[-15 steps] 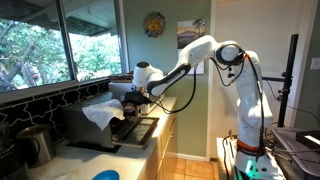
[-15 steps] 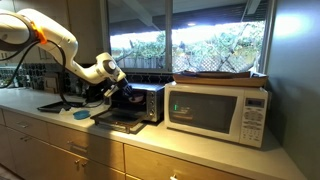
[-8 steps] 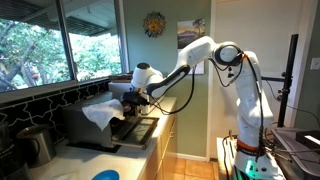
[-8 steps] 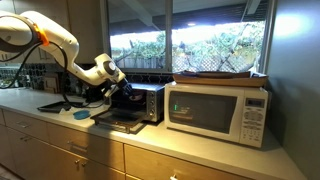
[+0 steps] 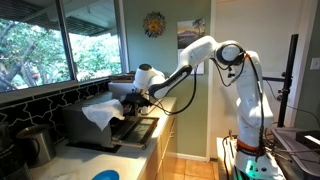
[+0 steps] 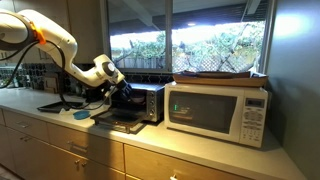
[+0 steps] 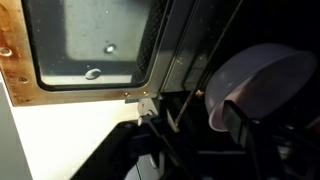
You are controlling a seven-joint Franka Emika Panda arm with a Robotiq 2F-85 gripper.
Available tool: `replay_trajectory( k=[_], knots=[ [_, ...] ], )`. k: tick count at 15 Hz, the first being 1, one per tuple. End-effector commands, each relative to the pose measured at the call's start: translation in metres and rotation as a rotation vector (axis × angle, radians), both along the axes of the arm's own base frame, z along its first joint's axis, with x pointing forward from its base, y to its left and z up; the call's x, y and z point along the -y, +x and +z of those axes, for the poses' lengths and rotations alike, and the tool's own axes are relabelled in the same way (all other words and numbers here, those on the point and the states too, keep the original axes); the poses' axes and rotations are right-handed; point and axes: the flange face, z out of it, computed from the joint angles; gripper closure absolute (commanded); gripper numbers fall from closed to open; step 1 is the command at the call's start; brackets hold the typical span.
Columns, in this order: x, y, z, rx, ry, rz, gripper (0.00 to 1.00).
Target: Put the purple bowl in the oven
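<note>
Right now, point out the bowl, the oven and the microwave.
bowl (image 7: 265, 78), wrist view, on its pale surface.
oven (image 6: 152, 102), in an exterior view, on its silver body.
microwave (image 6: 203, 112), in an exterior view, on its door.

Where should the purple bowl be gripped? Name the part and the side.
The rim: the purple bowl is shallow and round, so one finger goes inside, one outside. Come from its lower-left edge in the wrist view, where the gripper is opening.

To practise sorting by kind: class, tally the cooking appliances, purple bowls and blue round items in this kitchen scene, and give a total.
Cooking appliances: 2 (silver oven, white microwave)
Purple bowls: 1 (purple bowl)
Blue round items: 1 (blue round item)
Total: 4
</note>
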Motion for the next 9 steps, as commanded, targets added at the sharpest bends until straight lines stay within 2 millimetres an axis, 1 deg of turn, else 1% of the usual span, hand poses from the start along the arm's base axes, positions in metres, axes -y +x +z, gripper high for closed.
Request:
replay_trajectory(
  k=[1, 2, 4, 6, 9],
  knots=[
    [-0.016, -0.023, 0.019, 0.047, -0.017, 0.075, 0.09],
    [-0.021, -0.031, 0.024, 0.052, -0.017, 0.104, 0.01],
    [-0.035, -0.050, 0.031, 0.052, -0.020, 0.163, 0.00],
    [-0.048, -0.073, 0.032, 0.040, -0.029, 0.240, 0.00],
    [-0.062, -0.113, 0.042, 0.099, -0.075, 0.350, 0.00]
  ],
)
